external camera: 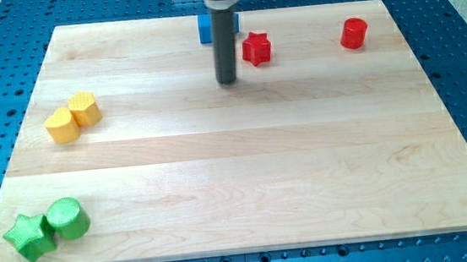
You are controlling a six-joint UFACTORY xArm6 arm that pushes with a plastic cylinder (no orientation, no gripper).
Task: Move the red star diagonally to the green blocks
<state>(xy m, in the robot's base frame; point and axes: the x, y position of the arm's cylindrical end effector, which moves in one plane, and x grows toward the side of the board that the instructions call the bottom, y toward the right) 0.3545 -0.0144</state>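
Red star's basically at the start line, long diagonal trip ahead.

So my tip (227,81) is just a plain dark rod, nothing to open or close and it's not holding anything, sitting down on the pale wooden board (246,172) just to the view's left of the small red plastic star block (255,48), near it but not touching as far as I can tell. The star's up near the view's top edge, while the green star block (28,236) and green cylinder block (67,218) sit touching each other way down in the bottom-left corner. I'd say pretty much nothing's done yet. The tip's also on the wrong side for shoving it down-left, so it'd need to get round to the star's upper right first.
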